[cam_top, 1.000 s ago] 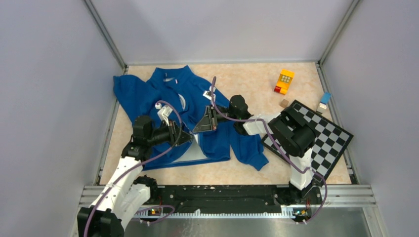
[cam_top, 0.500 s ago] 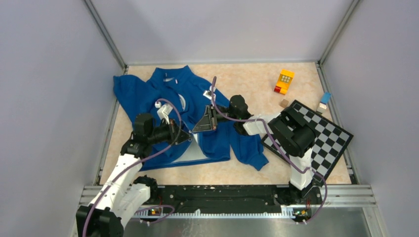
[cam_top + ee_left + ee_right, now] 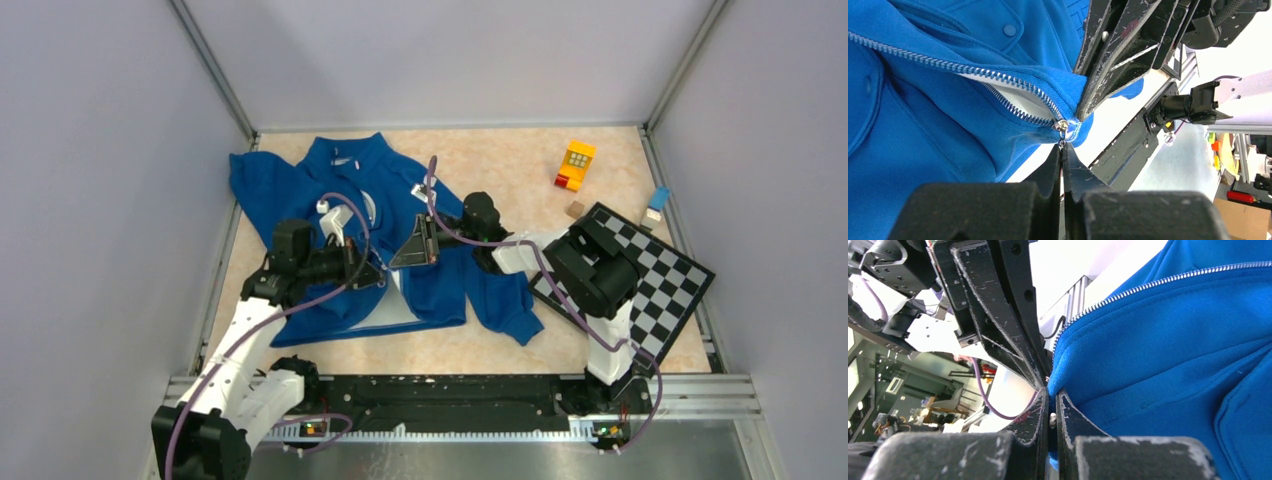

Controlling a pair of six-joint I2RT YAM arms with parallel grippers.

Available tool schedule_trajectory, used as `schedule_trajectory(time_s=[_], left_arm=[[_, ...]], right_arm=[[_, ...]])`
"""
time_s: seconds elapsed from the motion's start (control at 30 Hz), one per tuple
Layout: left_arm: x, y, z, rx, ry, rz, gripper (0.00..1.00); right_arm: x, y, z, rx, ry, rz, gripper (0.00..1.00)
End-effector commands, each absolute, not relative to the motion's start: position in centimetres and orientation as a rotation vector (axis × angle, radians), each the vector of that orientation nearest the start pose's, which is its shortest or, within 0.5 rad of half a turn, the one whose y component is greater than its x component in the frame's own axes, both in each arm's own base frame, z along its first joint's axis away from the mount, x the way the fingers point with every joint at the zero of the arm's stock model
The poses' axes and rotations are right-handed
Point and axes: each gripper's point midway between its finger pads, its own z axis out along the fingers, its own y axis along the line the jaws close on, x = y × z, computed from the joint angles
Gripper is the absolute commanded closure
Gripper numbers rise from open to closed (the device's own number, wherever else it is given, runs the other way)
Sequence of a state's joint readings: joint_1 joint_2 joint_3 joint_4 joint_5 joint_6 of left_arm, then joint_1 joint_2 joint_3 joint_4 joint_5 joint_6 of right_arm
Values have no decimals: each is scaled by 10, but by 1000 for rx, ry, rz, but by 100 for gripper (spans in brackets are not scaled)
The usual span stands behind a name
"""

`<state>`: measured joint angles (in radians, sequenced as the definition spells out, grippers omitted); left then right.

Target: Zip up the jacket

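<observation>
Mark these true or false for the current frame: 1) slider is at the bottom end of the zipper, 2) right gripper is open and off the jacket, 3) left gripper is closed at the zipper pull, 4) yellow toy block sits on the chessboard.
1) The zipper slider is at the bottom end, with the tooth rows apart above it. True.
2) The right gripper is open and off the jacket. False: it is shut on the jacket hem right beside the slider.
3) The left gripper is closed at the zipper pull. True.
4) The yellow toy block sits on the chessboard. False: it stands on the bare table, beyond the board.
</observation>
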<state>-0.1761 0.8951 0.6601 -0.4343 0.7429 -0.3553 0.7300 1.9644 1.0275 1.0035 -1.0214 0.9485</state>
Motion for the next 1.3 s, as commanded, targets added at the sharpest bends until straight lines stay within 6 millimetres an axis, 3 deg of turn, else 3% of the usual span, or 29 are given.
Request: schedule_trajectory(time_s=[0.0, 0.13, 0.43, 0.63, 0.7, 0.77, 0.87, 1.0, 1.13, 1.27], left_arm=[[213, -169, 182, 293, 2209, -1099, 100], [217, -171, 181, 320, 2228, -1104, 100], [227, -179, 167, 346, 2289, -1187, 100], [228, -182, 161, 386, 2316, -1217, 100], [228, -182, 160, 391, 2320, -1219, 100], [228, -182, 159, 397, 2324, -1218, 100], [228, -182, 160, 404, 2320, -1217, 100], [229, -182, 160, 414, 2319, -1218, 100], [228, -182, 162, 421, 2314, -1217, 100], [225, -181, 161, 423, 2320, -1212, 100]], right_arm=[[234, 428, 210, -834, 1681, 1880, 99], [247, 428, 195, -784, 1780, 1769, 89], [265, 421, 163, -687, 1973, 1575, 79], [277, 400, 164, -626, 2045, 1346, 63], [277, 390, 165, -622, 2063, 1280, 49], [276, 381, 169, -609, 2072, 1232, 43], [267, 370, 180, -573, 2066, 1204, 43], [237, 371, 193, -525, 1981, 1287, 46], [208, 388, 211, -488, 1804, 1454, 55], [197, 409, 208, -473, 1748, 1544, 69]])
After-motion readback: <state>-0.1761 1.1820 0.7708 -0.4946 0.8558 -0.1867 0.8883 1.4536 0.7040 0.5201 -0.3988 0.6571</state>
